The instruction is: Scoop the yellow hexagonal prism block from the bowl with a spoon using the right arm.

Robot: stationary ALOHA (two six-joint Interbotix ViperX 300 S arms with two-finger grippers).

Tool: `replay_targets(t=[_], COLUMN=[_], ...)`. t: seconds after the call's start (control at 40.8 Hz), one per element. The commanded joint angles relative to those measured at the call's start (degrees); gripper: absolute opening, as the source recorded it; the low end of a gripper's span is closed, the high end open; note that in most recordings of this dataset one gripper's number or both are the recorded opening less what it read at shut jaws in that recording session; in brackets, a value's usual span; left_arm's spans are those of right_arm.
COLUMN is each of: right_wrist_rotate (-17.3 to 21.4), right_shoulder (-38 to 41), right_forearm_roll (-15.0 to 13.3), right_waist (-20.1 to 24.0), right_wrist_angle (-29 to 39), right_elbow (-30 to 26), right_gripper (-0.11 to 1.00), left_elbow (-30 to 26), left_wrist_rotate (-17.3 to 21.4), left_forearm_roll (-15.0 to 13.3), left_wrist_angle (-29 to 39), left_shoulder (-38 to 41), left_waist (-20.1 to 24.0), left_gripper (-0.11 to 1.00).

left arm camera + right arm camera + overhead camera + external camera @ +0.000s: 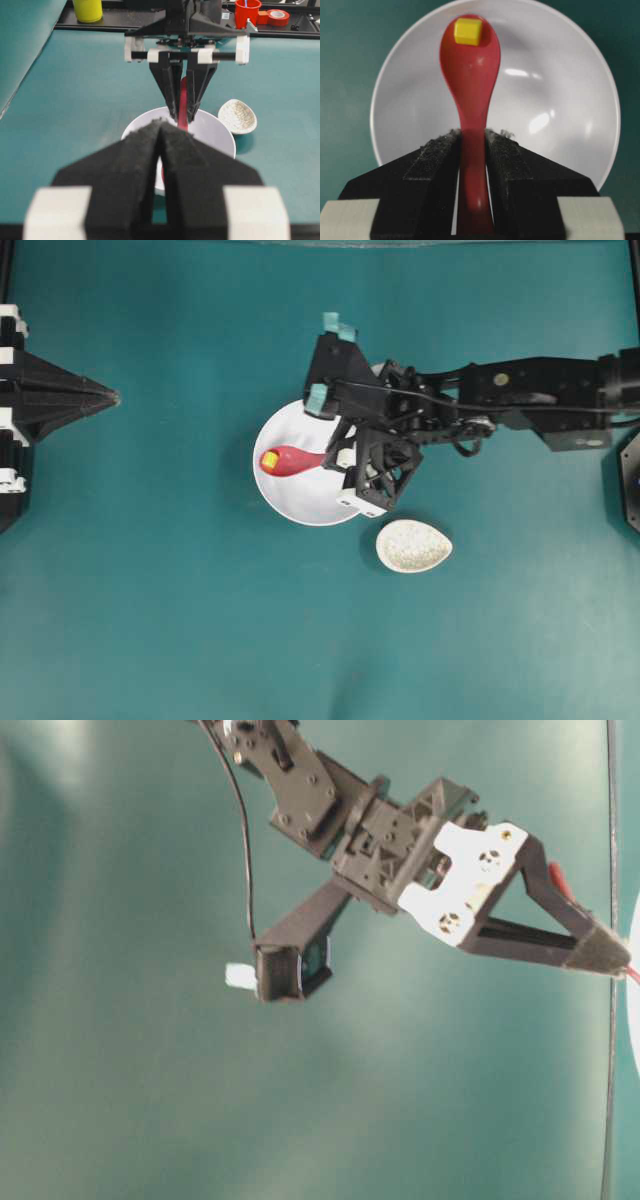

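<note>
We see the teal tabletop (150,590) carrying the white bowl (290,505), with the speckled spoon rest (413,546) just beside it. The right arm (520,390) reaches across over the bowl, and its pincer (472,145) is clamped on the handle of the spoon (470,75). The left pincer (161,150) sits well apart at the left edge, its jaws pressed together on nothing. The yellow hexagonal prism block (468,30) lies in the spoon's scoop, near its tip, over the bowl's far side. We judge the scoop itself largely done: the block is aboard. What seems left is lifting the spoon clear of the bowl without tipping the block out.
</note>
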Motion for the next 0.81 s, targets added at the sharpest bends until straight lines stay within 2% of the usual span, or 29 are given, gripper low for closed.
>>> replay_targets(t=[0.0,0.319,0.784], right_wrist_rotate=[0.0,-0.09,-0.09], right_shoulder=[-3.25,-8.88,-17.58], right_forearm_roll=[0.18,0.18,0.18], right_waist=[0.18,0.26,0.18], right_wrist_angle=[-2.11,-6.77,-6.06], right_elbow=[0.44,4.57,6.68], right_gripper=[0.22,0.22,0.22], left_elbow=[-0.97,-1.05,-0.97], left_wrist_rotate=[-0.09,-0.09,-0.35], left_forearm_roll=[0.09,0.09,0.09], left_wrist_angle=[-0.26,-0.26,-0.26], left_shoulder=[0.53,0.53,0.53], left_waist=[0.09,0.18,0.18], left_gripper=[-0.01,-0.01,-0.01])
